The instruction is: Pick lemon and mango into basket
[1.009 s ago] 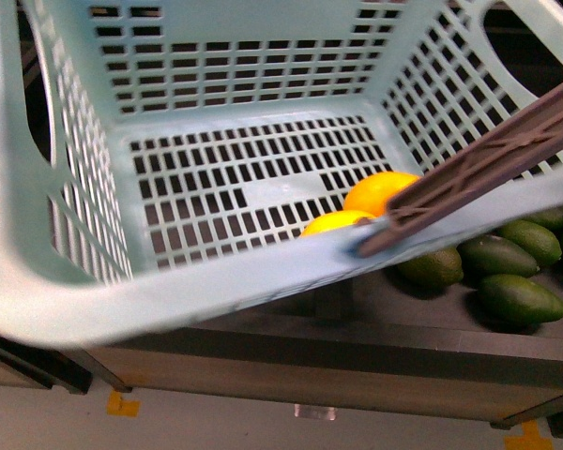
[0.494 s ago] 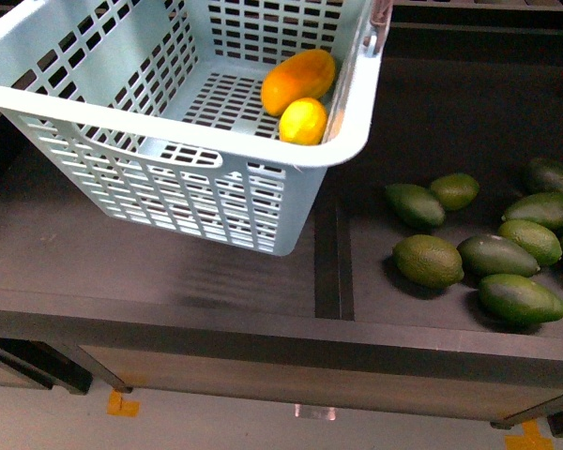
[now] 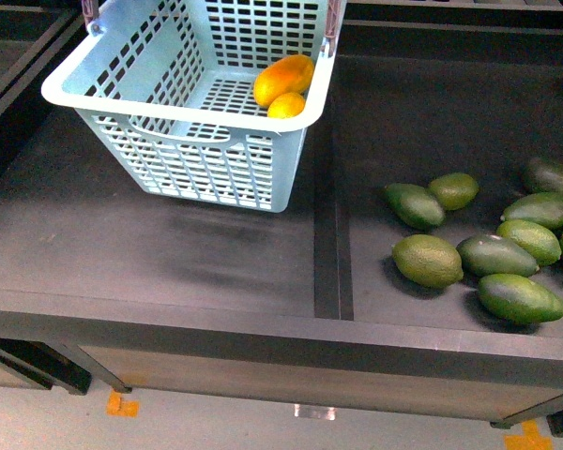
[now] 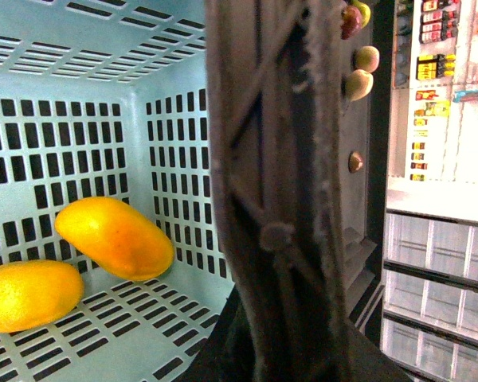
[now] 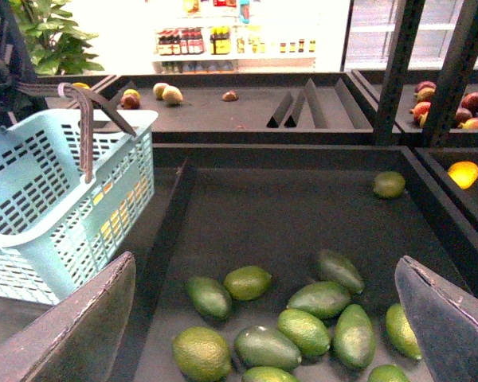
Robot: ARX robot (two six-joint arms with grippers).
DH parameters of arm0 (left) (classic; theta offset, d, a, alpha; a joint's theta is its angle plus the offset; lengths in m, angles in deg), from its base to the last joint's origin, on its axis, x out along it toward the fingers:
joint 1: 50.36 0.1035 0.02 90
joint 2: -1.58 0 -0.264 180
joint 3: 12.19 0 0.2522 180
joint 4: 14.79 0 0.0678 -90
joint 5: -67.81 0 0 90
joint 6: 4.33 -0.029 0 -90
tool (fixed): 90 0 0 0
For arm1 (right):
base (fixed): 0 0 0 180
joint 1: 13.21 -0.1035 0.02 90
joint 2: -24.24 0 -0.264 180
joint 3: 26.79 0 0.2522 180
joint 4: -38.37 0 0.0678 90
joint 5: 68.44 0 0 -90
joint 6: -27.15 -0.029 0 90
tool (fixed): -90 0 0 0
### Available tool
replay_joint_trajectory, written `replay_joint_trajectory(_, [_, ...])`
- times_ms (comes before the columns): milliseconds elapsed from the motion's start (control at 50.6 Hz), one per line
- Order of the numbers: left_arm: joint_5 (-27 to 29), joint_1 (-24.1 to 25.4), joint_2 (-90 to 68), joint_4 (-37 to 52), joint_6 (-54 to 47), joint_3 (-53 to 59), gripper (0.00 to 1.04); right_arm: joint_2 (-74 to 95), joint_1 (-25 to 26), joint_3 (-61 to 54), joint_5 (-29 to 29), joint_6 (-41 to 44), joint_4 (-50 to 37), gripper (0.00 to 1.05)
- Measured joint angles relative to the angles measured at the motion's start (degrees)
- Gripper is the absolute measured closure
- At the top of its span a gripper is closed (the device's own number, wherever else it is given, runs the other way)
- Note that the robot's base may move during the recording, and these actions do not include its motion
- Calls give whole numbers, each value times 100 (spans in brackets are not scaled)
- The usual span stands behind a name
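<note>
Lemon (image 3: 286, 104) and mango (image 3: 283, 78) both sit in the basket (image 3: 178, 155), below my left gripper, whose grip I cannot tell — only the handle (image 4: 275, 199) shows. Right gripper (image 5: 263, 318) gapes empty. Risk: tilted basket swinging, fruit rolling out.

Basket (image 5: 56, 215) beside green fruits (image 5: 303, 314)

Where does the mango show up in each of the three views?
Front view: the mango lies inside the basket, against its right wall, with the lemon touching it.
Left wrist view: the mango rests on the basket floor, lemon beside it.
Right wrist view: only yellow-orange patches show through the basket's slotted wall; the fruit cannot be told apart.
Shared landmark: the turquoise basket.
</note>
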Motion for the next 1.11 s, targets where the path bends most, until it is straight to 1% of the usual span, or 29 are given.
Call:
replay_joint_trajectory(99, [-127,116,-562,-284,-61,-761,100,0,0,0,-2,-2,0,9])
replay_joint_trajectory(158, [-190,170,-638,-179,-114,-743,100,-2,0,0,0,-2,0,9])
replay_joint_trajectory(218, [-251,223,-627,44,-199,-442,100,0,0,0,-2,-2,0,9])
replay_joint_trajectory(336, [-564,299,-66,831,-455,940,100,0,0,2,0,-2,0,9])
replay_joint_trajectory(356, [-623,304,35,964,-468,1169,98,0,0,0,-2,-2,0,9])
replay_joint_trajectory(396, [-693,306,238,1167,-511,1565,89,0,0,0,0,-2,0,9])
replay_joint_trajectory(455, [-675,304,472,1355,-518,1976,79,0,0,2,0,-2,0,9])
replay_joint_trajectory(475, [-662,302,651,1497,-518,2262,72,0,0,0,0,0,0,9])
replay_joint_trajectory(514, [-627,304,807,1615,-516,2498,67,0,0,0,-2,-2,0,9])
replay_joint_trajectory(692, [-216,310,1915,2197,-328,4019,37,0,0,2,0,0,0,9])
replay_joint_trajectory(712, [-190,315,1993,2216,-308,4118,35,0,0,0,0,-2,0,9])
replay_joint_trajectory(752, [-66,326,2315,2190,-264,4500,28,0,0,0,0,-2,0,9])
replay_joint_trajectory(831, [157,339,2966,1720,-221,5198,14,0,0,0,0,-2,0,9])
replay_joint_trajectory(890, [245,348,3331,1394,-208,5567,6,0,0,0,0,0,0,9])
replay_joint_trajectory(949, [269,358,3578,1274,-188,5792,7,0,0,2,-2,-2,0,9])
replay_joint_trajectory(1048, [256,378,3663,1344,-238,5845,7,0,0,0,0,0,0,9])
replay_joint_trajectory(1068, [68,409,3724,1775,-658,6057,10,0,0,0,2,0,0,9])
replay_joint_trajectory(1088, [-302,459,3840,2752,-1204,6509,15,0,0,2,0,0,0,9])
replay_joint_trajectory(1108, [-531,494,3923,3407,-1875,6841,19,0,0,0,-2,-2,0,9])
